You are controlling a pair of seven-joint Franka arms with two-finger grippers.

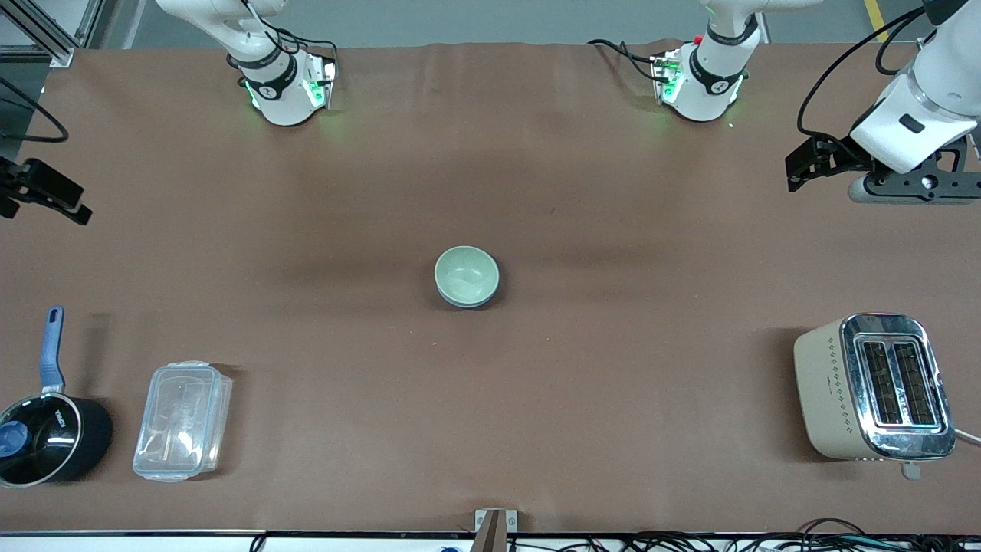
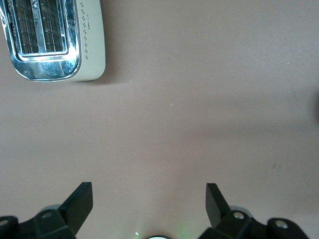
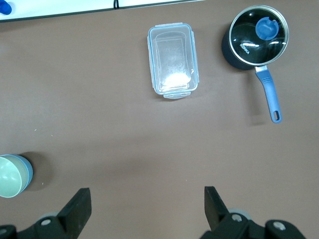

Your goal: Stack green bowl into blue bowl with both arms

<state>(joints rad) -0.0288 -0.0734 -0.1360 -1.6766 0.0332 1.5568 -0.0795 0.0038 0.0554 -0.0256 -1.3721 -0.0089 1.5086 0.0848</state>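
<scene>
The pale mint-green bowl sits nested inside the blue bowl at the middle of the table; only a thin blue edge shows under it. The pair also shows at the edge of the right wrist view, green bowl in blue bowl. My left gripper is open and empty, up over the left arm's end of the table, away from the bowls; its own view shows it wide open over bare cloth. My right gripper is open and empty over the right arm's end.
A beige and chrome toaster stands near the front camera at the left arm's end. A clear lidded container and a black saucepan with a blue handle sit at the right arm's end.
</scene>
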